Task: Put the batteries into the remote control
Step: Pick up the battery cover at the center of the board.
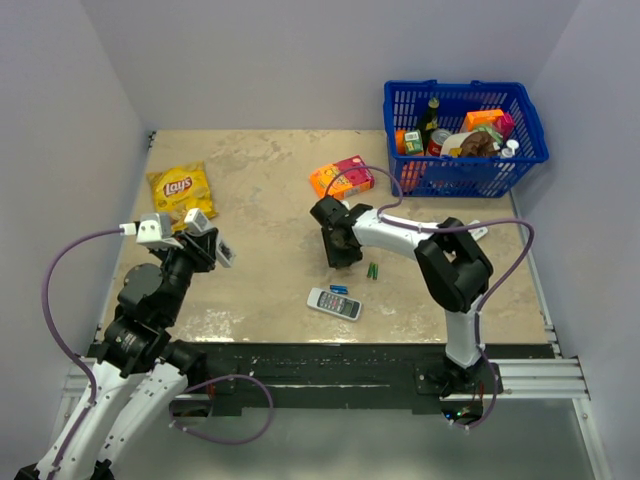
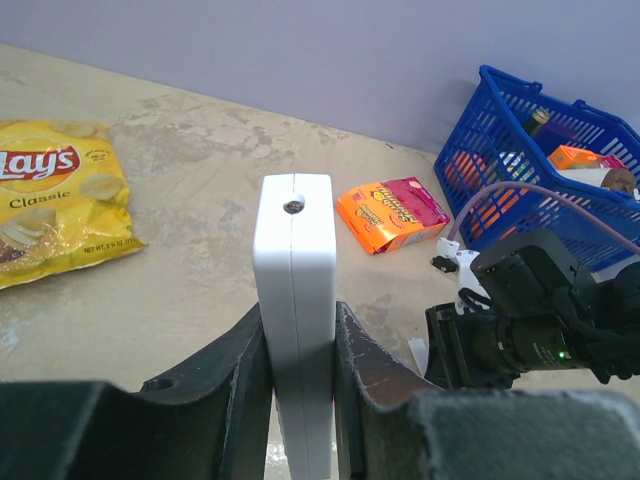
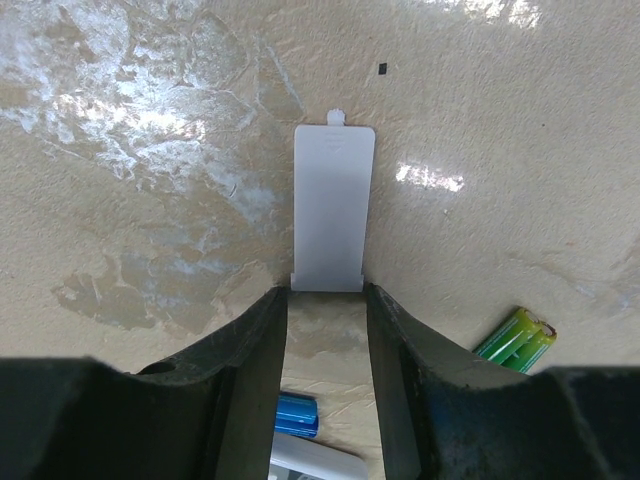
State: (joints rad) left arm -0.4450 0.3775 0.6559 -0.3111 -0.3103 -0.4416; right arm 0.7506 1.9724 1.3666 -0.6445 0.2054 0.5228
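My left gripper [image 2: 300, 345] is shut on a slim white remote control [image 2: 294, 290], held edge-on with its end, which has a small screw in it, pointing away from me above the table. In the top view this gripper [image 1: 212, 246] is at the left. My right gripper [image 3: 326, 320] is open and empty, low over the table, with a flat white battery cover [image 3: 334, 208] lying just beyond its fingertips. In the top view it [image 1: 340, 250] is mid-table. No dark grey-black batteries are in view.
A green battery pair [image 3: 515, 338] lies right of the right gripper, also in the top view [image 1: 373, 270]. A small blue item [image 3: 296, 414] and a white remote with a display [image 1: 333, 303] lie nearer me. A Lay's bag [image 1: 180, 187], an orange packet [image 1: 342, 177] and a blue basket [image 1: 465, 135] stand farther back.
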